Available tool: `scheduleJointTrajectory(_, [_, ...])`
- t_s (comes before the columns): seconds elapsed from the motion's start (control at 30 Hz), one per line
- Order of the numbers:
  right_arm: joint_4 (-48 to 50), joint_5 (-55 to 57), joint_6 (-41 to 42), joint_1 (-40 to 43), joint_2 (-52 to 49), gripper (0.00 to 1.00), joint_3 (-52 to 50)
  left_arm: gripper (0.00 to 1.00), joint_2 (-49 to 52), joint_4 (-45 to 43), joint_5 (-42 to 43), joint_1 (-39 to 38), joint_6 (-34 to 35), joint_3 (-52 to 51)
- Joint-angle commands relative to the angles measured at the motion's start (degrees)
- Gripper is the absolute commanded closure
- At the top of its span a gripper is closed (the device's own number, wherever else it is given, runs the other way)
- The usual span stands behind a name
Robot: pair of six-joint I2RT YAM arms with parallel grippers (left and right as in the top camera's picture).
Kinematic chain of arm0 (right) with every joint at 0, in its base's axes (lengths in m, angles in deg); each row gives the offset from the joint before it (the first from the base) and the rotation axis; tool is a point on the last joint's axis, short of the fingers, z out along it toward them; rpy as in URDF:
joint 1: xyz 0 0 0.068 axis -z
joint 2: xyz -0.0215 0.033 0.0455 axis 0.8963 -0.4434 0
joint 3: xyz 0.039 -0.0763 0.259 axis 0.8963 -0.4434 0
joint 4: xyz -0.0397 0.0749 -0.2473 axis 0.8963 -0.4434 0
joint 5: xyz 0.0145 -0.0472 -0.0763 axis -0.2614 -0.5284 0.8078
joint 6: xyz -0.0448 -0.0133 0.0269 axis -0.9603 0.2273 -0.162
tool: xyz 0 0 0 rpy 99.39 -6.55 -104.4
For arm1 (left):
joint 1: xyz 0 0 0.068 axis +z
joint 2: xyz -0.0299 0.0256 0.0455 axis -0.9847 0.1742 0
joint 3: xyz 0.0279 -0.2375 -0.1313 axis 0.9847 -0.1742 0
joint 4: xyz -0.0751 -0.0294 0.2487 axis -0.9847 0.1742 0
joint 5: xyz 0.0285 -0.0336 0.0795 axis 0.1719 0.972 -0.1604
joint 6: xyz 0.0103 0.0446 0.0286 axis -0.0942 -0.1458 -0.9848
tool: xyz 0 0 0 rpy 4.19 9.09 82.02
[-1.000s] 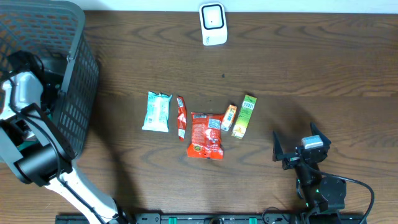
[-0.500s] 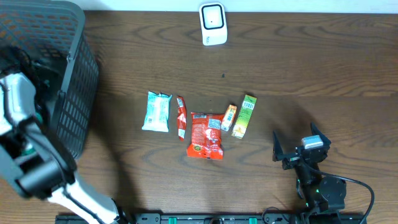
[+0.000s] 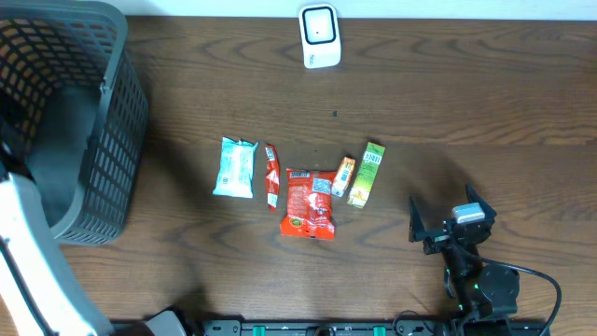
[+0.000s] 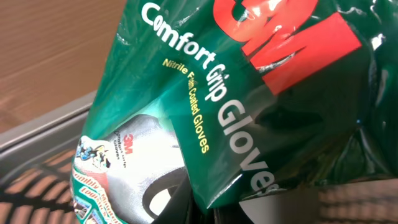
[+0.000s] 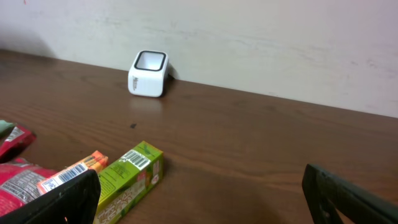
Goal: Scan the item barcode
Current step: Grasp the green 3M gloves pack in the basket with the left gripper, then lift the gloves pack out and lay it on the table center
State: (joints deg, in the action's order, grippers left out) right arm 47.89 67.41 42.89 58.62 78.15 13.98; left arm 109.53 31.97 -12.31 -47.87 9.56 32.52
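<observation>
**While the left end effector is closed on a glove packet, the right one stands open**

Although the green glove packet [image 4: 249, 106] fills almost all of the left wrist view, the fingers of the left end effector show in front of it at the bottom. This end effector is closed, and it grips the packet, which hangs tilted just in front of its camera. White and yellow letters on the packet read "Comfort Grip Gloves", and there is a red logo at the top of the frame. At the lower left of that view a grey rim of the basket [image 4: 43, 127] shows under the packet.

From the overhead view I cannot see the packet. Only the white left arm [image 3: 23, 252] shows at the left edge, beside the dark basket in the upper left corner.

At the lower right of the overhead frame the right end effector [image 3: 446, 215] rests with its jaws wide apart and nothing between them.

At the top centre of the bench [image 3: 485, 93] stands the white scanner [image 3: 318, 35]. In the middle of the bench lie five items in a row: a light blue packet [image 3: 236, 168], a thin red packet [image 3: 271, 175], a big red packet [image 3: 309, 203], a small orange box [image 3: 343, 176] and a green box [image 3: 367, 174].
</observation>
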Motion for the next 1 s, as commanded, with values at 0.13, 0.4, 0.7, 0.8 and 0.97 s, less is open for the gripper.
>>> scheduleJointTrajectory(0.13, [-0.15,-0.07,0.66,-0.28,0.26,0.01,-0.07,0.93,-9.53,-2.27,35.78,-0.04,0.79,0.63])
scheduleJointTrajectory(0.4, [-0.15,-0.07,0.66,-0.28,0.26,0.01,-0.07,0.93,-14.23,-1.66,70.75,-1.07,2.23,0.63])
scheduleJointTrajectory(0.7, [-0.15,-0.07,0.66,-0.28,0.26,0.01,-0.07,0.93,-6.1,16.74,78.77,-14.43,-5.81,-1.42])
scheduleJointTrajectory(0.8, [-0.15,-0.07,0.66,-0.28,0.26,0.01,-0.07,0.92,-1.25,19.08,80.54,-20.44,-8.61,-3.54])
scheduleJointTrajectory(0.97, [-0.15,-0.07,0.66,-0.28,0.26,0.01,-0.07,0.93,8.7,19.1,90.38,-27.28,-13.38,-5.07])
